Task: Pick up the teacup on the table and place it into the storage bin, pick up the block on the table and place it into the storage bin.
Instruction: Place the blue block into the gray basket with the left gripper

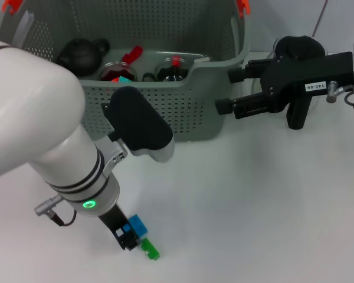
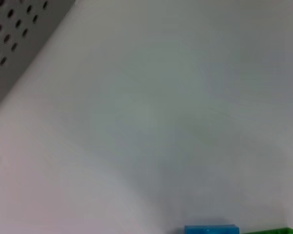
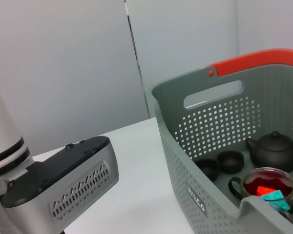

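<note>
A plain white matte tabletop (image 1: 248, 200) fills most of the head view, and pale grey wall panels with a dark vertical seam stand behind it in the right wrist view. The large grey-green perforated plastic storage bin (image 1: 165, 109) with orange-red handle clips sits at upper centre, holding a black teapot (image 1: 82, 54), small dark teacups (image 3: 219, 163) and a glass cup with red contents (image 3: 268, 187). At the lower left, the left hand (image 1: 133, 239) is down at the tabletop, its dark fingers around a small blue plastic block (image 1: 143, 236); whether they pinch it I cannot tell. The right hand (image 1: 224, 91), at upper right beside the bin's corner, has its black fingers spread apart, holding nothing
</note>
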